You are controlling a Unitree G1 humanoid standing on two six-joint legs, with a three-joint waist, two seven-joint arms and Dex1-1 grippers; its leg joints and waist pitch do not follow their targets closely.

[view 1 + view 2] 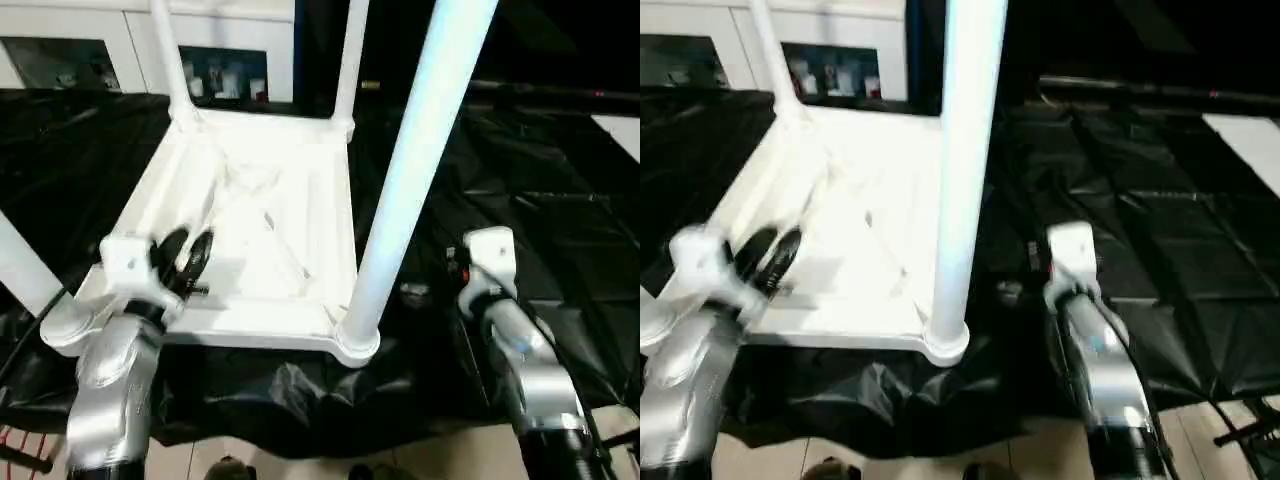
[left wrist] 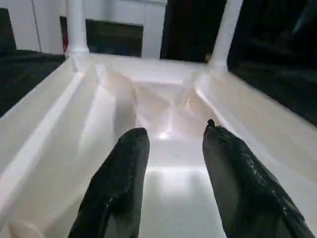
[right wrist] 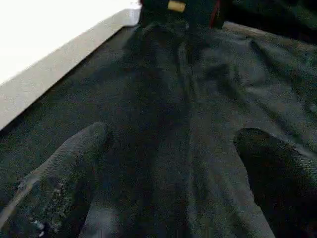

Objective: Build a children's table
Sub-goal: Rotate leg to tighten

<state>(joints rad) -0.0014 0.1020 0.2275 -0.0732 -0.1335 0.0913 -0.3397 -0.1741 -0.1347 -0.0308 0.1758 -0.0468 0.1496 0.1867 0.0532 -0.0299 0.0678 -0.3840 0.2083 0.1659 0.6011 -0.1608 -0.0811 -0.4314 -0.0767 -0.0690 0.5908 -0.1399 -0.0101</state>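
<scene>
The children's table lies upside down on black cloth, its ribbed underside (image 1: 270,215) facing up. Three white legs stand in its corner sockets: far left (image 1: 172,60), far right (image 1: 350,55) and near right (image 1: 410,170). Another white leg stands at the left edge in the near left socket (image 1: 65,325). My left gripper (image 1: 188,250) hovers over the near left part of the underside, open, with nothing between its fingers (image 2: 124,173). My right gripper (image 3: 173,163) is open wide over the black cloth, right of the near right leg, holding nothing.
A white cabinet with glass doors (image 1: 90,50) stands behind the table. Crumpled black cloth (image 1: 540,170) covers the work surface and hangs over its front edge. Pale floor (image 1: 420,455) shows below it, with red cable (image 1: 20,440) at the bottom left.
</scene>
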